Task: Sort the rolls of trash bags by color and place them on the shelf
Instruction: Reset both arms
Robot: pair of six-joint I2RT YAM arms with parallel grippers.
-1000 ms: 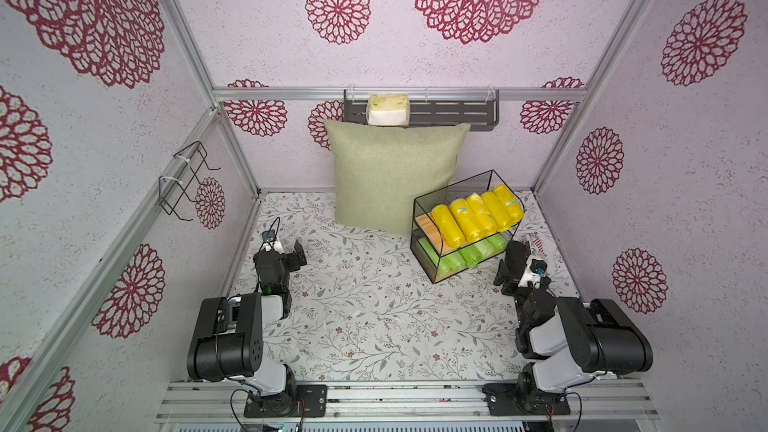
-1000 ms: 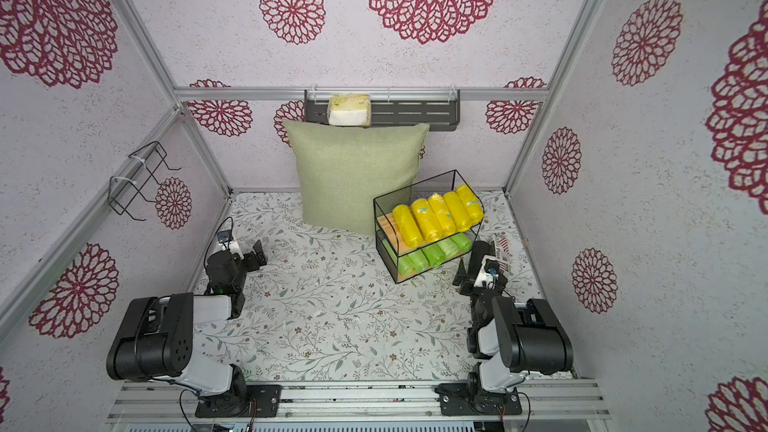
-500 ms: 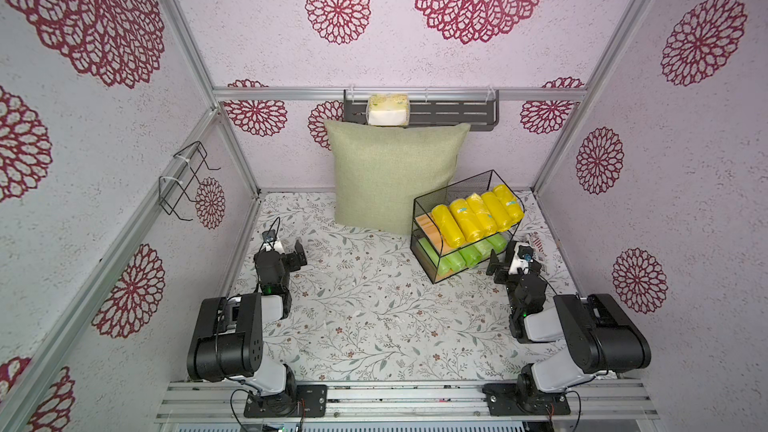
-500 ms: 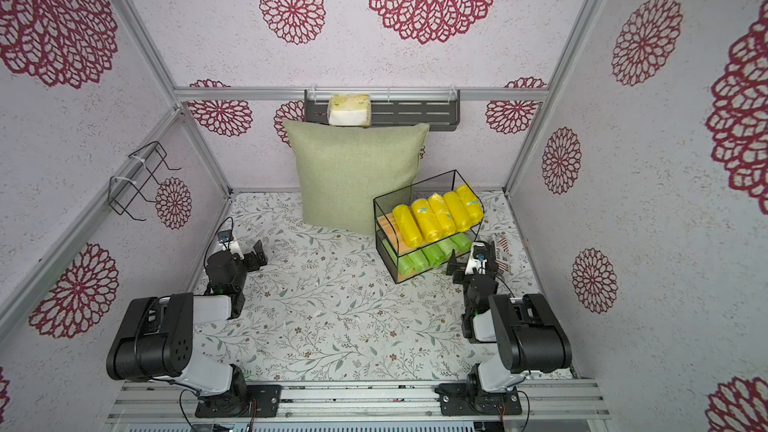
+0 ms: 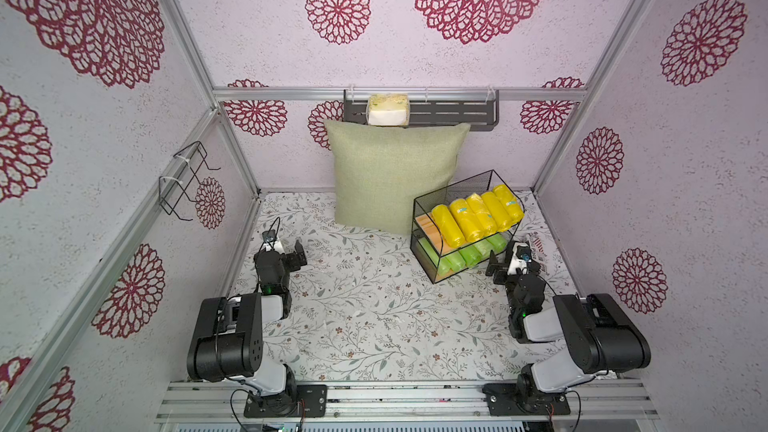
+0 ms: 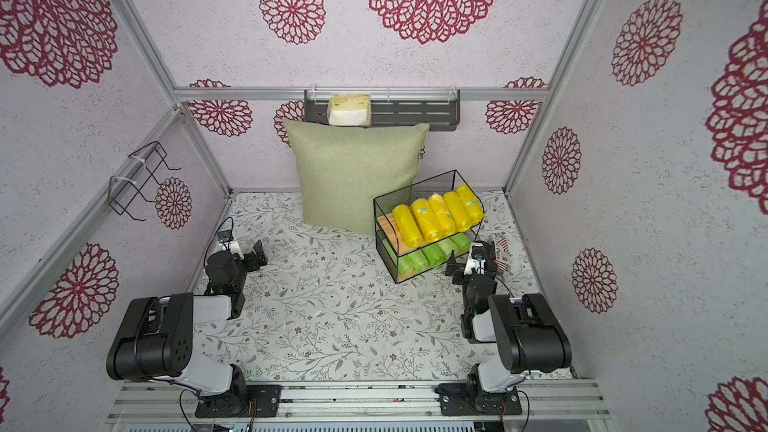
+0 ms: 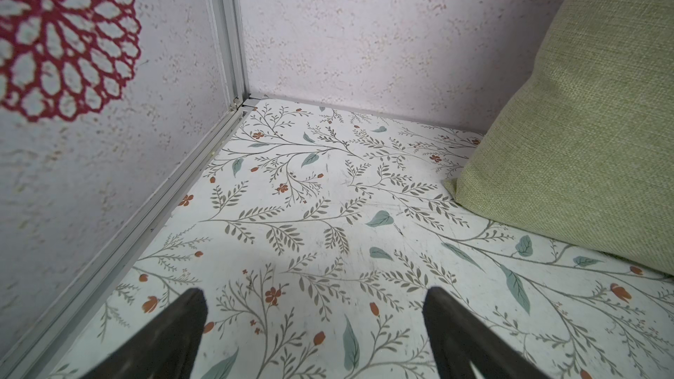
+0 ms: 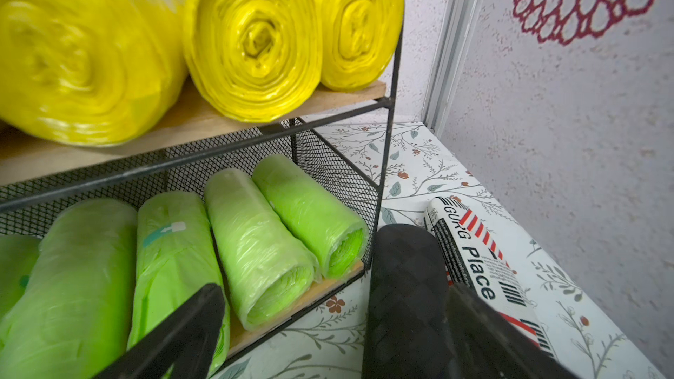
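Note:
In both top views the shelf (image 5: 424, 221) (image 6: 384, 223) stands at the back right. Yellow rolls of trash bags (image 5: 478, 218) (image 6: 436, 216) lie side by side on its upper board. Light green rolls (image 5: 465, 255) (image 6: 432, 255) fill the lower one. My right gripper (image 5: 513, 261) (image 6: 471, 261) (image 8: 308, 264) hangs open and empty just in front of the shelf's right end. The right wrist view shows the yellow rolls (image 8: 251, 38) above the board (image 8: 182, 129) and the green rolls (image 8: 262, 246) below. My left gripper (image 5: 291, 253) (image 6: 253, 253) (image 7: 315, 300) is open and empty by the left wall.
A green cushion (image 5: 395, 176) (image 7: 583, 140) leans on the back wall beside the shelf. Above it a pale packet (image 5: 388, 110) sits in a dark grey wall rack (image 5: 457, 112). A wire holder (image 5: 187, 184) hangs on the left wall. A striped printed box (image 5: 538, 245) (image 8: 481, 257) lies between shelf and right wall.
My right wrist has turned and shifted slightly, so its gripper now faces the shelf's right end. The left arm and the rolls have not moved.

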